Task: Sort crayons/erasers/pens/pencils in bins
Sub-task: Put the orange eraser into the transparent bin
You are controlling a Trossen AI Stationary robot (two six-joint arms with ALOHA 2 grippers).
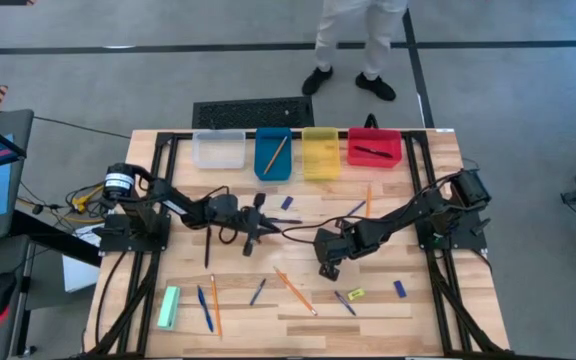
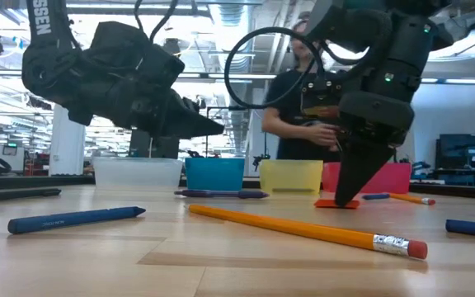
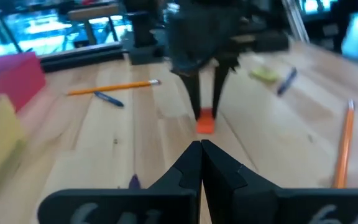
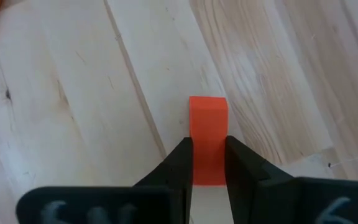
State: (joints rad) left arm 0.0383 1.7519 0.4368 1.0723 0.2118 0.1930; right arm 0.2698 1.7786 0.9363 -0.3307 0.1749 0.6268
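- Pinching a small orange-red block eraser point(image 4: 207, 138) between the 2 dark fingers of my right gripper point(image 4: 208, 163), I have it at the middle of the wooden table point(image 1: 438, 310), its underside on the boards.
- My jaws are narrow, pressed against the eraser's 2 long sides.
- My left gripper point(image 3: 201, 163) hangs well above the table to the left of the eraser, fingers fully together and empty, pointing toward my right gripper.
- A long orange pencil with a pink tip point(image 2: 303, 228) lies on the table near the eraser, on the near side.
- A dark blue pen point(image 2: 74, 219) lies further left along the same near side.
- At the far edge stand 4 small plastic bins in a row: clear point(image 1: 218, 150), blue point(image 1: 273, 155), yellow point(image 1: 320, 152) and red point(image 1: 374, 148).
- The blue bin holds 1 orange pencil, the red bin 1 dark pen.
- A person point(image 2: 299, 103) stands behind the bins.
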